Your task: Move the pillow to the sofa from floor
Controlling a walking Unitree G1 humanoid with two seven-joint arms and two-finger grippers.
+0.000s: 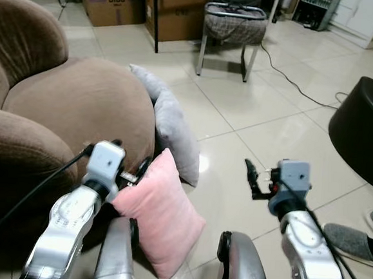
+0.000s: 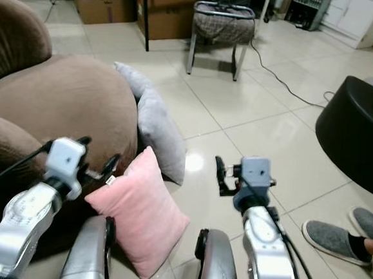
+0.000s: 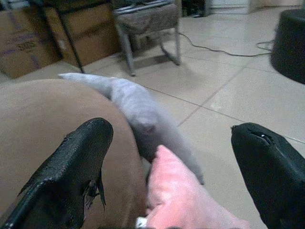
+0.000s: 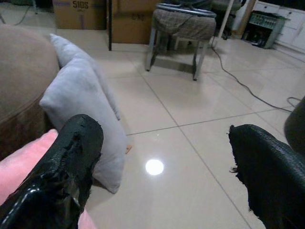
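A pink pillow (image 1: 161,215) stands on the tiled floor, leaning against the front of the brown sofa (image 1: 66,104). Behind it, a grey pillow (image 1: 174,132) also leans on the sofa. My left gripper (image 1: 132,169) is open at the pink pillow's top corner. In the left wrist view that corner (image 3: 176,191) lies between the wide-apart fingers (image 3: 76,167), touching neither. My right gripper (image 1: 251,177) hovers open over bare floor to the right of the pink pillow, holding nothing. The right wrist view shows the grey pillow (image 4: 81,105) ahead of it.
A metal-legged chair (image 1: 234,24) and cardboard boxes (image 1: 110,1) stand at the back. A cable (image 1: 294,80) runs across the tiles. A black round table (image 1: 368,128) is on the right, and a person's slippered feet (image 1: 353,243) are below it.
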